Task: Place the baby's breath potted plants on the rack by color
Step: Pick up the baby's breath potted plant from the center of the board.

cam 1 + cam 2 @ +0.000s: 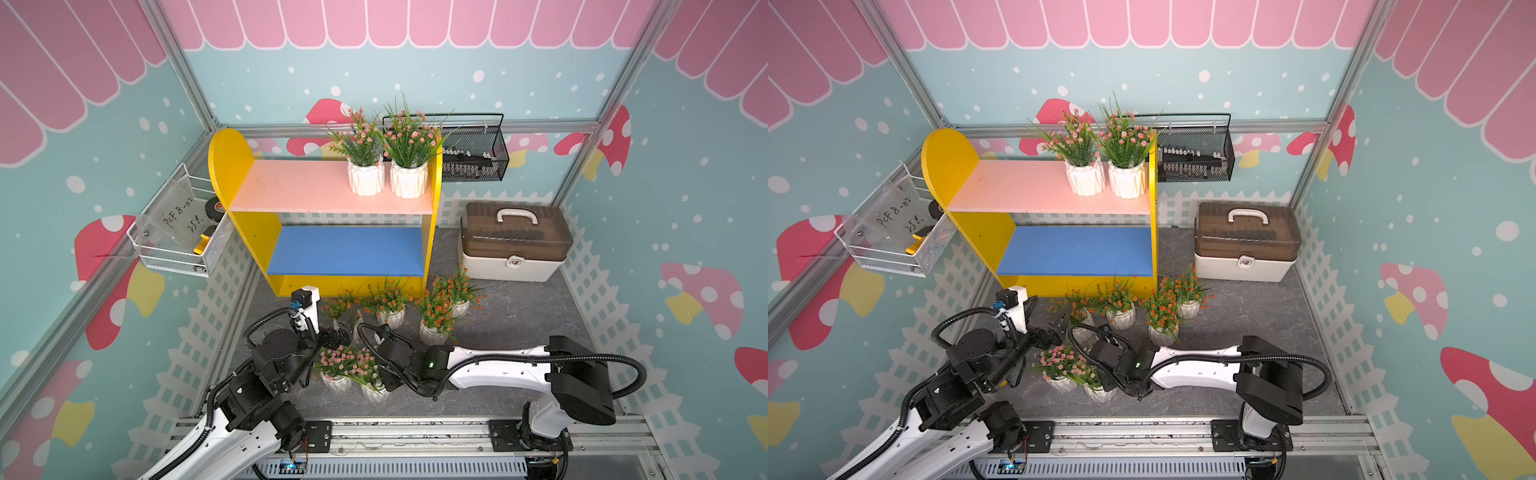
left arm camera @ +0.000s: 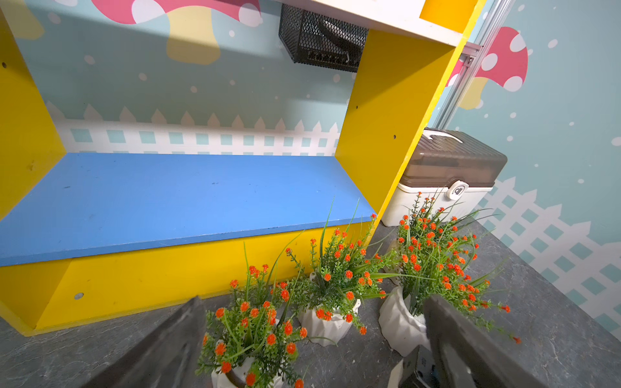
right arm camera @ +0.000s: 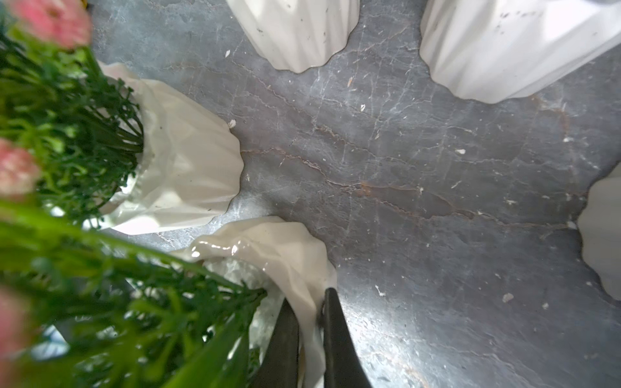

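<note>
In both top views: rack (image 1: 230, 166) at the back, shelved pink plants (image 1: 365, 178) paired at the right end of its pink upper board (image 1: 291, 187), blue lower board (image 1: 345, 249) bare. Orange plants (image 1: 390, 318), four, clustered on the worktop (image 1: 519, 316) just in front of the rack. Front pink plants (image 1: 336, 380), two, side by side nearest the arm bases. Right end effector (image 1: 388, 380) down at the right-hand pot of that pair; fingers lost under foliage, so a grip likely but not readable from here. Left end effector (image 1: 338, 332) beside the leftmost of the orange plants.

Left wrist view: left end effector (image 2: 316, 299) spread wide, holding nothing. Upright orange sprigs low between the fingers, blue lower board straight beyond.

Right wrist view: right end effector (image 3: 311, 336) pressed together on the rim of a white pot (image 3: 285, 255), one finger inside, one outside. Pot axis roughly upright. Right arm plainly the nearer. Pink upper board up and back-left of the grip, past the orange cluster; calls for a lift before any carry.
</note>
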Robot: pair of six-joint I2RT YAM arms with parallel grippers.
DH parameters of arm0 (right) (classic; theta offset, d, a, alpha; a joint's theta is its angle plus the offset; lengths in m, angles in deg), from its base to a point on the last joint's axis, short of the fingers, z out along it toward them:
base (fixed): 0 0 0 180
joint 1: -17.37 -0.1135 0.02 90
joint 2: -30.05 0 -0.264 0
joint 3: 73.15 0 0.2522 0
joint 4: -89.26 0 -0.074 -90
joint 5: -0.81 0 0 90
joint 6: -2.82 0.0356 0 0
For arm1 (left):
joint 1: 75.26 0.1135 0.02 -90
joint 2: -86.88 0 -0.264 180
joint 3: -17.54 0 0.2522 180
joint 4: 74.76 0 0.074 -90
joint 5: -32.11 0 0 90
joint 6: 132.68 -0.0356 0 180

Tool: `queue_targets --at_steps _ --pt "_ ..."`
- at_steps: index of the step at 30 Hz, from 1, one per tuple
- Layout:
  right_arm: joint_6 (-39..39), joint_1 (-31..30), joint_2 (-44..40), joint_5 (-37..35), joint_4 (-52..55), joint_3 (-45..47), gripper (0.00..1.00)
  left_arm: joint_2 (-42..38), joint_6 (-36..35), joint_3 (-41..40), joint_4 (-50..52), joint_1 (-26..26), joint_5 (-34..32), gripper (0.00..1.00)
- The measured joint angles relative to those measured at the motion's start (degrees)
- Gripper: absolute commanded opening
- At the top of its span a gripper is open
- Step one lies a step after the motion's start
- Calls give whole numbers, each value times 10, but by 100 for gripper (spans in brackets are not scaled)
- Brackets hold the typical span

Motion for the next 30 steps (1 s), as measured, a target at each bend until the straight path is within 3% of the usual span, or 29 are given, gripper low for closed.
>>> queue_targets --at_steps 7,18,30 --pt "-31 19 -13 -1 29 0 4 0 0 0 0 0 4 99" --pt "-118 133 -138 25 126 -3 3 19 -1 -1 -26 0 45 99" --pt "-219 232 -174 96 278 -175 3 52 -61 -21 -82 -7 185 99"
